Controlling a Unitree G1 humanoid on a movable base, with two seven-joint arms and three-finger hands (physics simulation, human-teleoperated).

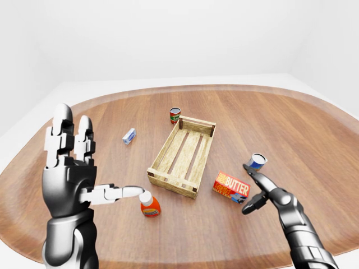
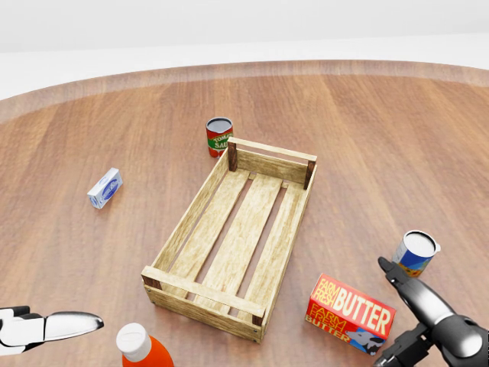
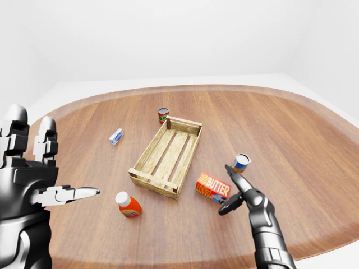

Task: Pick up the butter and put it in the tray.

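Observation:
The red butter box point(image 2: 350, 313) lies flat on the wooden table, just right of the near corner of the slatted wooden tray point(image 2: 237, 237). My right hand point(image 2: 401, 317) is open beside the box's right end, its fingers point(image 1: 259, 180) spread and not touching it. In the left-eye view my left hand point(image 1: 84, 168) is raised at the left with fingers up and thumb point(image 1: 115, 193) pointing right, open and empty, far from the butter.
A red tomato can point(image 2: 218, 137) stands beyond the tray's far end. A blue-labelled can point(image 2: 417, 252) stands just above my right hand. A small blue-white box point(image 2: 105, 188) lies at the left, and an orange bottle with a white cap point(image 2: 141, 348) stands at the bottom left.

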